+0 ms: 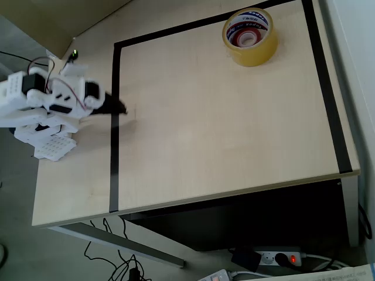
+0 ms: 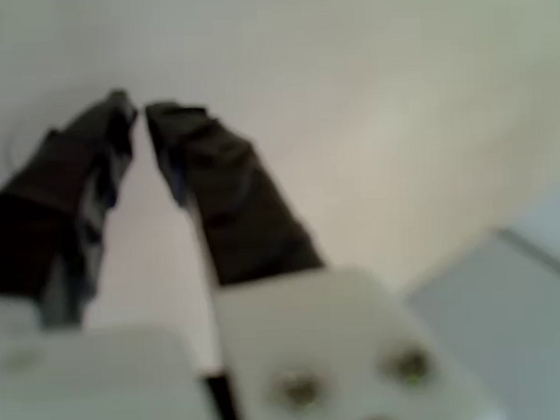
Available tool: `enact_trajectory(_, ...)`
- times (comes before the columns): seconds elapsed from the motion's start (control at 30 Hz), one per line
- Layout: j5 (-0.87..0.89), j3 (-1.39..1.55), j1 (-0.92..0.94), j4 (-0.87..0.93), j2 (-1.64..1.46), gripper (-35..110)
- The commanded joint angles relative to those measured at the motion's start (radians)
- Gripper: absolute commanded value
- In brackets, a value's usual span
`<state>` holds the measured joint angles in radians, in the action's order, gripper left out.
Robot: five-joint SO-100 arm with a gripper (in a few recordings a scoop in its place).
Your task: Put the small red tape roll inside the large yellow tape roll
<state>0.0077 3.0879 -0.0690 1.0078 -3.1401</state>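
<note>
Overhead view: looking down on a pale wooden worktop (image 1: pixel 222 117) edged with black tape lines (image 1: pixel 115 129).
Large yellow tape roll (image 1: pixel 250 36): lying flat at the upper right of the frame, inside the taped border, near its top line.
Small red tape roll (image 1: pixel 247 38): sitting inside the yellow roll's core, showing as a red ring with a white centre.
Arm (image 1: pixel 41 102): white, moving at the left edge of the frame, well apart from both rolls.
Hand (image 1: pixel 117 109): dark fingers pointing right, tips lying just across the left black line, grasping nothing.
Wrist view: blurred; showing the hand (image 2: pixel 138 109) at the lower left of the frame over a bare pale surface.
Fingers (image 2: pixel 228 189): black, tips meeting with no gap between, clenched on nothing.
Below the worktop: power strip (image 1: pixel 280 257) with a glowing red switch, and loose black cables (image 1: pixel 117 266) lying at the bottom of the frame.
</note>
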Motion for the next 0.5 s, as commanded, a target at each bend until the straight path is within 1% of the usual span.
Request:
enact_trajectory(0.0, 0.057, 0.029, 0.014, 0.132, -0.196, 0)
enact_trajectory(0.2, 0.075, 0.029, 0.037, 0.221, -0.196, 0)
enact_trajectory(0.47, 0.075, 0.029, 0.046, 0.232, -0.196, 0)
